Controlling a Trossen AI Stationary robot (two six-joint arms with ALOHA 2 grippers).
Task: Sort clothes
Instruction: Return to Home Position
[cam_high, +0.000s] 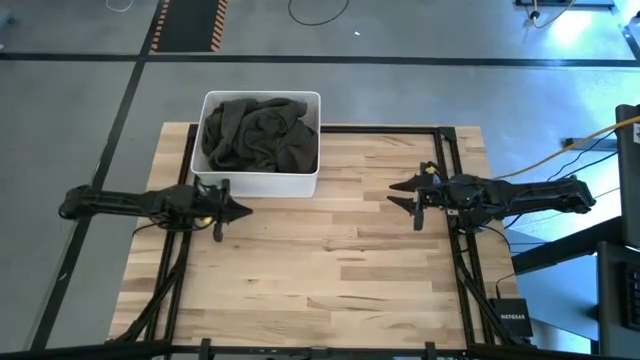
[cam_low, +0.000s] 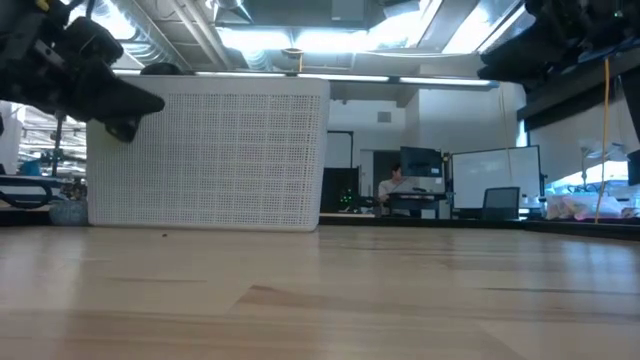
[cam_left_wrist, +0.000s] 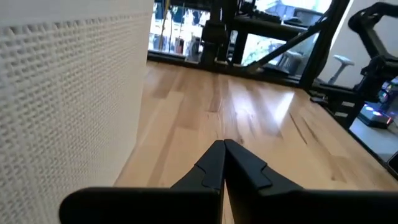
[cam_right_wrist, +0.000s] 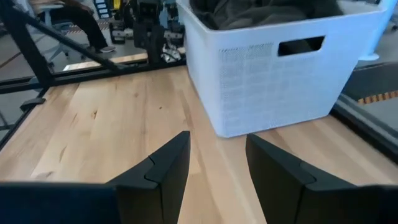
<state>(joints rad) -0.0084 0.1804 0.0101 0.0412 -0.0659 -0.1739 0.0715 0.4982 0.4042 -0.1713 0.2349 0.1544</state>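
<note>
A heap of dark olive-grey clothes (cam_high: 258, 132) fills the white plastic tub (cam_high: 262, 184) at the table's far left; the heap also shows over the tub's rim in the right wrist view (cam_right_wrist: 261, 11). My left gripper (cam_high: 244, 210) hovers shut just in front of the tub's near wall, pointing toward the table's right. My right gripper (cam_high: 394, 194) hovers open over the table's right part, pointing toward the left, with nothing between its fingers (cam_right_wrist: 217, 163).
The bare wooden tabletop (cam_high: 330, 270) stretches between the two grippers and toward the near edge. A black frame (cam_high: 450, 150) runs along the table's far and right sides. A person sits at a desk (cam_low: 395, 185) in the room behind.
</note>
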